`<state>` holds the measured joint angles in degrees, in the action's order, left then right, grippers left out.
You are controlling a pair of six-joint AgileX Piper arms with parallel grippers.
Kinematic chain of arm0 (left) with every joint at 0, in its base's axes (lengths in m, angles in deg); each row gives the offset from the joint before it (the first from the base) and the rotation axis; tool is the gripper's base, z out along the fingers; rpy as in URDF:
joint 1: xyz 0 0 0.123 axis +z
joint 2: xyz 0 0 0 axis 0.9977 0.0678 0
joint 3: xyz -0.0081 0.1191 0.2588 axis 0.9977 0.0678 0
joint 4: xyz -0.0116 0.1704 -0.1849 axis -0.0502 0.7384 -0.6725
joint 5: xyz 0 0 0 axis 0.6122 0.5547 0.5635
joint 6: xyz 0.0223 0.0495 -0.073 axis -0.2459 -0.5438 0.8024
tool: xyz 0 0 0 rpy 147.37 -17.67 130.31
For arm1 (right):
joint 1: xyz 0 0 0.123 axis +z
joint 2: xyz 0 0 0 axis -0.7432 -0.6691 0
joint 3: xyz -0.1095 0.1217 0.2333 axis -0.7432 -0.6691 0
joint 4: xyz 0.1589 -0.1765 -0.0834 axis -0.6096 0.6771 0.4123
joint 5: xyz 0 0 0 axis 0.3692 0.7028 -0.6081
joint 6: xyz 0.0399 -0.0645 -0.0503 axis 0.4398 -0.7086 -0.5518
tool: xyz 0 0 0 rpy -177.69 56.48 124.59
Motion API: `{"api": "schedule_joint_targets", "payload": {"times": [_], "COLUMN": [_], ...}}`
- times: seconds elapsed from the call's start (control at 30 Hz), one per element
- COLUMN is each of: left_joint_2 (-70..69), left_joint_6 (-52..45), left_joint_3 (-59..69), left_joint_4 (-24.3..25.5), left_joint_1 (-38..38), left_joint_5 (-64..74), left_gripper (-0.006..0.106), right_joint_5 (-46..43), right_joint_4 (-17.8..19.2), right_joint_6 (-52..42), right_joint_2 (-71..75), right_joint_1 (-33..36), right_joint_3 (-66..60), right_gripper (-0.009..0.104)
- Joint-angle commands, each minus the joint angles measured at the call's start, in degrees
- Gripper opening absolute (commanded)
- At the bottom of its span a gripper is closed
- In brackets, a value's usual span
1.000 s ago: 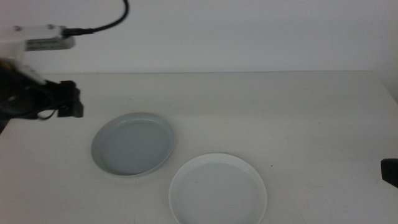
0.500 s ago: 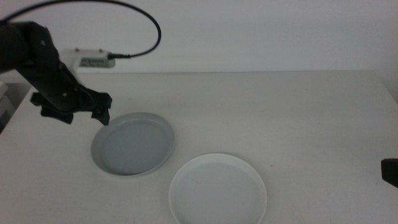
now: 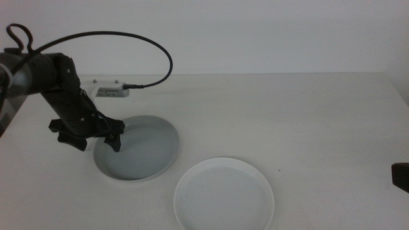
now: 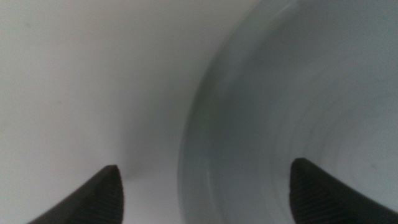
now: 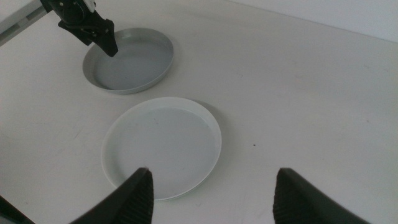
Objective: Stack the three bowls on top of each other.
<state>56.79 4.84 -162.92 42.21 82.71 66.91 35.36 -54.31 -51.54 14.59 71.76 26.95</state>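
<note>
1. The left hand [image 3: 97, 136] has come down over the last second from high off at the side to the near-left rim of the grey-blue bowl [image 3: 137, 147]. It is spread wide, one jaw outside the rim over the surface [image 3: 307, 121], the other over the bowl's inside, gripping nothing yet.
2. In the left wrist view the bowl's rim [image 4: 199, 124] runs between the two jaws, so the hand straddles the wall, and a closing pinch looks like the next step.
3. Just beyond that hand, toward the camera and to its right, lies the white bowl [image 3: 223, 195], apart from the grey-blue one and empty. Neither bowl has moved.
4. Only two bowls show; no mint green one is in sight, and nothing is stacked yet.
5. The right hand [image 5: 211, 186] waits well away at the surface's right edge, jaws spread, hovering off to the right of the white bowl.
</note>
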Motion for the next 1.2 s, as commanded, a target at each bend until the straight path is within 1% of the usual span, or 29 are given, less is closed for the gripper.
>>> {"api": "schedule_joint_targets", "payload": {"times": [0.0,0.1,0.27,0.3,0.43,0.57,0.67,0.87,1.03,1.17], "left_joint_2": [-2.2,-1.9,-1.9,-2.2,-5.1,-12.3,-18.3,-24.4,-23.9,-21.8], "left_joint_6": [0.0,0.0,0.2,0.2,0.2,1.4,3.1,6.9,9.6,11.6], "left_joint_3": [-1.6,-1.6,-1.6,-1.6,-1.4,0.8,2.7,3.2,3.2,3.2], "left_joint_4": [-1.5,-1.5,-2.0,-2.4,-2.4,-3.7,-4.3,-4.4,-4.3,-4.3], "left_joint_1": [0.0,0.0,0.0,0.0,0.0,-0.2,-1.7,-10.8,-19.4,-24.0], "left_joint_5": [-1.2,-0.9,-0.1,0.1,0.9,1.1,1.5,2.4,2.6,2.6], "left_gripper": [0.077,0.052,0.003,0.000,0.000,0.000,0.000,0.000,0.000,0.000], "right_joint_5": [-4.1,-4.1,-4.1,-4.1,-4.1,-4.1,-4.1,-4.1,-4.1,-4.1], "right_joint_4": [-0.2,-0.2,-0.2,-0.2,-0.2,-0.2,-0.2,-0.2,-0.2,-0.2], "right_joint_6": [-0.3,-0.3,-0.3,-0.3,-0.3,-0.3,-0.3,-0.3,-0.3,-0.3], "right_joint_2": [-0.1,-0.1,-0.1,-0.1,-0.1,-0.1,-0.1,-0.1,-0.1,-0.1], "right_joint_1": [-0.1,-0.1,-0.1,-0.1,-0.1,-0.1,-0.1,-0.1,-0.1,-0.1], "right_joint_3": [1.3,1.3,1.3,1.3,1.3,1.3,1.3,1.3,1.3,1.3], "right_gripper": [0.049,0.049,0.049,0.049,0.049,0.049,0.049,0.049,0.049,0.049]}}
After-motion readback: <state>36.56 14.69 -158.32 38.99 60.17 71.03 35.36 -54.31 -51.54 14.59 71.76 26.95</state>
